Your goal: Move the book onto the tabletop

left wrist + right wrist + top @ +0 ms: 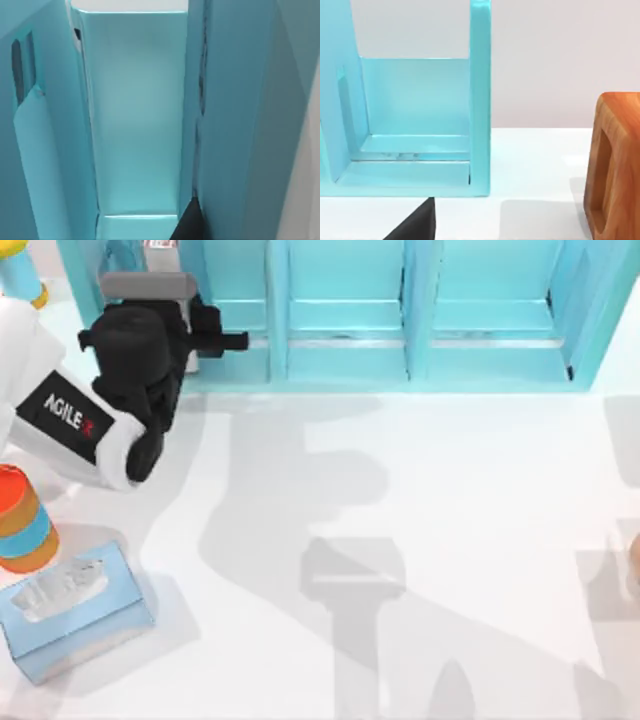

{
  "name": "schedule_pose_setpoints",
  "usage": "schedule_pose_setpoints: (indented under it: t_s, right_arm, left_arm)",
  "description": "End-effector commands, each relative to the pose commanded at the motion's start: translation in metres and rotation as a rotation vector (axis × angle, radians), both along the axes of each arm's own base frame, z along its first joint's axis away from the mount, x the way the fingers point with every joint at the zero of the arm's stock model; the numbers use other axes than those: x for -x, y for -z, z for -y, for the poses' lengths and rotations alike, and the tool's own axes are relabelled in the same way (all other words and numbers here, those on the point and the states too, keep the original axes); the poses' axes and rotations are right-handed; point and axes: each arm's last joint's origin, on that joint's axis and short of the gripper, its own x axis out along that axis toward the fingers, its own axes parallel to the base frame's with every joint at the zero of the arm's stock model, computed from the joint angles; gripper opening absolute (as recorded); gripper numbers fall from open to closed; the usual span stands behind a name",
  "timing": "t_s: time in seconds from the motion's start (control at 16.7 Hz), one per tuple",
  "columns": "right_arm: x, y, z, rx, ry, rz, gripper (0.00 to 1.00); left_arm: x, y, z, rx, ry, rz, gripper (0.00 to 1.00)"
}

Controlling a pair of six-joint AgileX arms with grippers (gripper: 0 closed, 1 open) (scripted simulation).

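Observation:
The book is partly hidden. My left arm (130, 370) reaches from the left side into the leftmost compartment of the turquoise shelf unit (420, 340), and its wrist partly covers what lies there. My left gripper (160, 295) sits at that compartment's mouth. The left wrist view looks straight into a turquoise compartment (135, 125), with a dark piece of the gripper (187, 225) by one wall. The white tabletop (420, 540) spreads in front of the shelf. A dark piece of my right gripper (415, 222) hangs over the tabletop (535, 165) near the shelf's end wall (480, 100).
A light-blue tissue box (70, 605) lies at the front left, and an orange-and-blue stack (22, 520) stands just behind it. A wooden block (615, 165) stands on the table at the right. Arm shadows cross the middle.

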Motion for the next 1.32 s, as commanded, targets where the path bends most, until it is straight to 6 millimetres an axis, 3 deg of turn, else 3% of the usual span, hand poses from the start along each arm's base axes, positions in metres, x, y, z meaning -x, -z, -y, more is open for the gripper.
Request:
schedule_pose_setpoints:
  t_s: [0.42, 0.66, 0.84, 1.08, 1.2, 1.32]
  right_arm:
    - [0.0, 0.0, 0.0, 0.0, 0.0, 0.0, 1.0]
    - [0.0, 0.0, 0.0, 0.0, 0.0, 0.0, 1.0]
    - [0.0, 0.0, 0.0, 0.0, 0.0, 0.0, 1.0]
    - [0.0, 0.0, 0.0, 0.0, 0.0, 0.0, 1.0]
    - [0.0, 0.0, 0.0, 0.0, 0.0, 0.0, 1.0]
    - [0.0, 0.0, 0.0, 0.0, 0.0, 0.0, 1.0]
  left_arm:
    - [0.002, -0.004, 0.004, 0.001, 0.009, 0.0, 0.0]
    - [0.019, -0.042, 0.017, 0.009, 0.026, -0.003, 0.0]
    - [0.047, -0.091, 0.02, 0.013, 0.02, -0.004, 0.0]
    - [0.111, -0.168, 0.013, 0.026, 0.0, 0.039, 0.0]
    - [0.145, -0.19, 0.007, 0.024, -0.003, 0.043, 0.0]
    - [0.172, -0.199, 0.003, 0.015, -0.001, 0.031, 0.0]
